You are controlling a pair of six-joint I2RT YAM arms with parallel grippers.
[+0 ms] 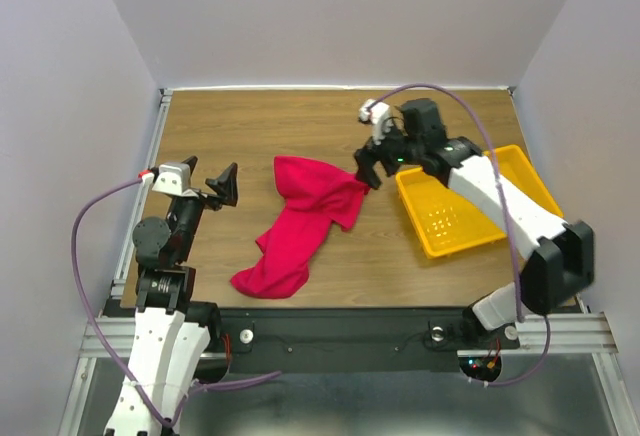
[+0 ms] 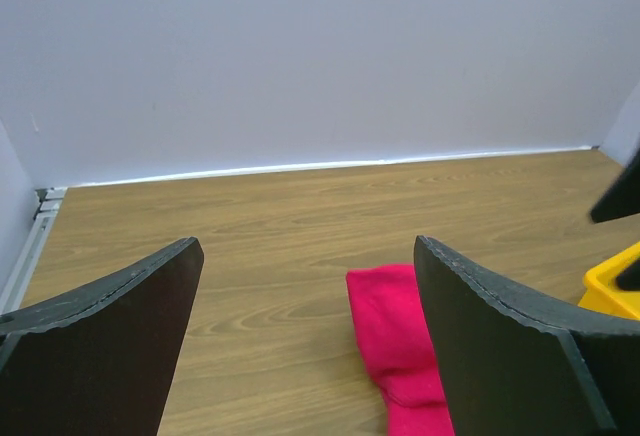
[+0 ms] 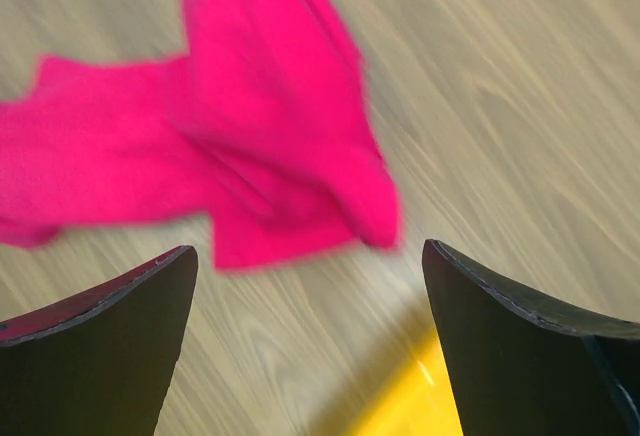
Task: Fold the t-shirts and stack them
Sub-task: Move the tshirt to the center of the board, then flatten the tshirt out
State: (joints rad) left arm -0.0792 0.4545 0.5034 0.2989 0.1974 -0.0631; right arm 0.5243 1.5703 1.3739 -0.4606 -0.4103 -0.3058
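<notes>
The bright pink t-shirt (image 1: 300,224) lies crumpled on the wooden table, running from the middle toward the near left. It also shows in the right wrist view (image 3: 240,126) and partly in the left wrist view (image 2: 400,346). My right gripper (image 1: 366,168) is open and empty, hovering just off the shirt's right edge, between the shirt and the yellow tray. My left gripper (image 1: 225,184) is open and empty, to the left of the shirt, apart from it. The neck label is not visible.
A yellow plastic tray (image 1: 505,171) sits at the right under the right arm; its corner shows in the right wrist view (image 3: 420,406) and the left wrist view (image 2: 615,291). Grey walls enclose the table on three sides.
</notes>
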